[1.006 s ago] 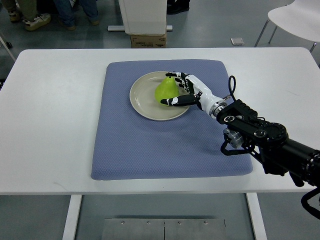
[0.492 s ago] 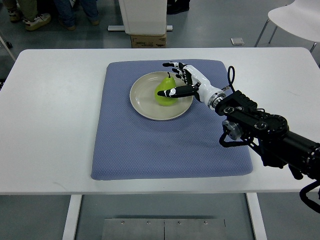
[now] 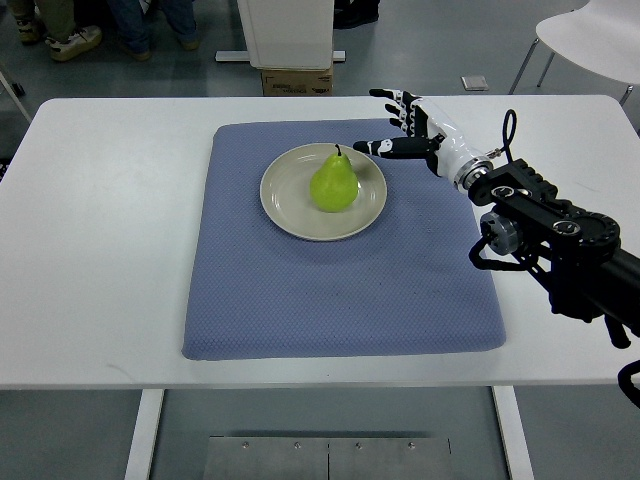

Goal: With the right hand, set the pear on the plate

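Observation:
A green pear (image 3: pixel 334 183) with a dark stem lies on the beige round plate (image 3: pixel 290 205), which sits on the blue-grey mat (image 3: pixel 300 290). My right hand (image 3: pixel 395 125), black and white, hovers to the upper right of the plate with its fingers spread and nothing in them. A small gap separates it from the pear. Its arm (image 3: pixel 560 240) comes in from the right edge. No left arm shows.
The mat lies on a white table (image 3: pixel 100 230). Beyond the table's far edge stand a white pedestal with a cardboard box (image 3: pixel 297 80), a white chair (image 3: pixel 590 35) at the top right, and people's feet (image 3: pixel 75 40) at the top left.
My right hand has let go of the pear, opened, and drawn back up and to the right, off the plate. The pear stays on the plate.

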Tool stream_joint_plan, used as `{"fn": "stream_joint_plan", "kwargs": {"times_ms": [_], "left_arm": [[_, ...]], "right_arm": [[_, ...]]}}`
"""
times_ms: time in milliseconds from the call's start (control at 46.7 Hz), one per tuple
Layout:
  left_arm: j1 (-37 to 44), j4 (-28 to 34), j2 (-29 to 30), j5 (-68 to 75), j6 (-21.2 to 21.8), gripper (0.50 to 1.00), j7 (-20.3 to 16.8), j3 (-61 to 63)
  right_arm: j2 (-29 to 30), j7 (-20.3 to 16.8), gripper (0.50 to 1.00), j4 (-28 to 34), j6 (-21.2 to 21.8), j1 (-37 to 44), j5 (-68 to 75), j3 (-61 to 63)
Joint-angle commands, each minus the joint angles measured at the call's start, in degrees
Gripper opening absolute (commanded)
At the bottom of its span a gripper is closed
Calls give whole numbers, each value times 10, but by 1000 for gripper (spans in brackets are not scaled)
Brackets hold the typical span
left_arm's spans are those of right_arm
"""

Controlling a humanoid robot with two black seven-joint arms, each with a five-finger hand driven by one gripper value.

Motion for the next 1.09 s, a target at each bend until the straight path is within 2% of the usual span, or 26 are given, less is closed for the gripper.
{"fn": "stream_joint_plan", "kwargs": {"times_ms": [0,128,385,685,899,1070], "left_arm": [[0,0,0,0,0,1000,0,0],[0,0,0,0,0,1000,0,0],[0,0,0,0,0,1000,0,0],[0,0,0,0,0,1000,0,0],[0,0,0,0,0,1000,0,0],[0,0,0,0,0,1000,0,0]], "right_arm": [[-8,-4,1000,-1,0,-2,0,22],[-10,-18,1000,-1,-1,-11,0,66],[-1,-78,1000,3,-4,-41,-2,196],[17,-117,1000,6,-10,-66,-28,293],[35,-158,1000,36,-10,-94,-95,399],[43,-166,1000,66,-10,-115,-99,444]]}}
